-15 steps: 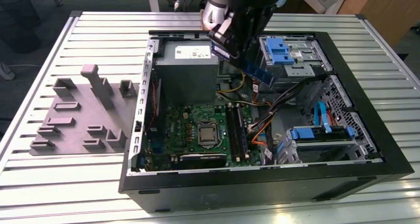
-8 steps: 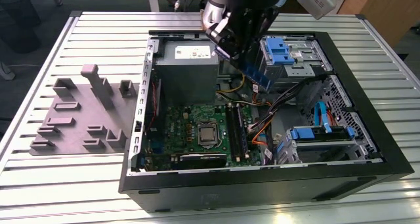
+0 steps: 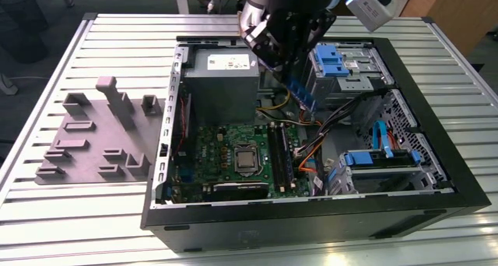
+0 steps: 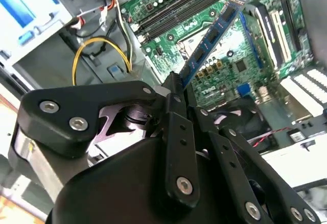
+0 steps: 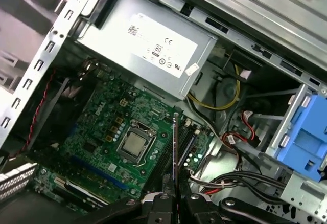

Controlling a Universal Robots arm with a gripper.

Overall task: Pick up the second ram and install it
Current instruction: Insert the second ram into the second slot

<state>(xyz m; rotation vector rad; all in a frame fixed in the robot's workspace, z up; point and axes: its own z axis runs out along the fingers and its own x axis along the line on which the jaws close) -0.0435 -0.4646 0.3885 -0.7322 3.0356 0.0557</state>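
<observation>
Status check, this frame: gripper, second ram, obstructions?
Gripper shut on the second ram. Ram in the air over the motherboard, not yet in a slot. Yellow cables off to one side; path looks clear.

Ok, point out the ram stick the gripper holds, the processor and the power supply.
second ram (image 4: pixel 210 39), second wrist view, middle of its blue board face.
processor (image 5: pixel 134 144), first wrist view, centre of its metal lid.
power supply (image 5: pixel 104 32), first wrist view, bare grey side beside the label.
</observation>
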